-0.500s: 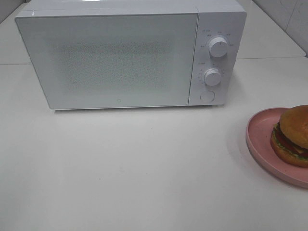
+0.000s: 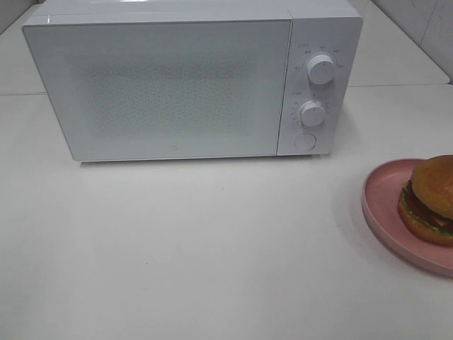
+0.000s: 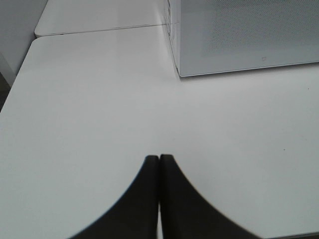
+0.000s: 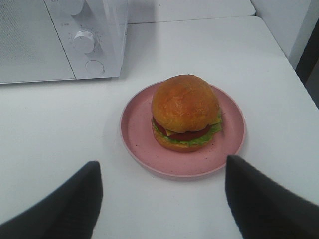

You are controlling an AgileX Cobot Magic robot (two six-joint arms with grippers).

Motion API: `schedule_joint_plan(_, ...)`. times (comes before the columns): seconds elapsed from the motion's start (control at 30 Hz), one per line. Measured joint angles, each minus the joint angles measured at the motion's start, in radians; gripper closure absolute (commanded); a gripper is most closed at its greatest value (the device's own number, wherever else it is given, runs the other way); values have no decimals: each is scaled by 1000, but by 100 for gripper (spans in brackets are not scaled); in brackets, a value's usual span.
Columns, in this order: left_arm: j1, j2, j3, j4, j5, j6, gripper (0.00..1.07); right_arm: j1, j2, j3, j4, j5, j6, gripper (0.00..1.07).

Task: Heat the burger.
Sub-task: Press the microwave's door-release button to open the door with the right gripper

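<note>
With the microwave door [image 2: 163, 88] seen shut and the burger [image 4: 185, 112] set on the pink plate [image 4: 135, 137] at four o'clock from it, ahead of the spread right gripper [image 4: 162, 167], the left gripper [image 3: 159, 159] being pressed together, door opening is judged the step in hand and next required.

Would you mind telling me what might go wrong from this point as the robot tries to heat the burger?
The microwave door is closed; bringing the burger over before opening it would probably leave nowhere to put it. The burger merely rests on the pink plate, so a tilted lift by the open right gripper might let it slide off.
</note>
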Motion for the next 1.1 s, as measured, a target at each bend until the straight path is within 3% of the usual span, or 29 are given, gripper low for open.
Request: schedule_joint_plan(1.1, 0, 0, 0, 0, 0, 0, 106, 0, 0, 0, 0, 0, 0, 41)
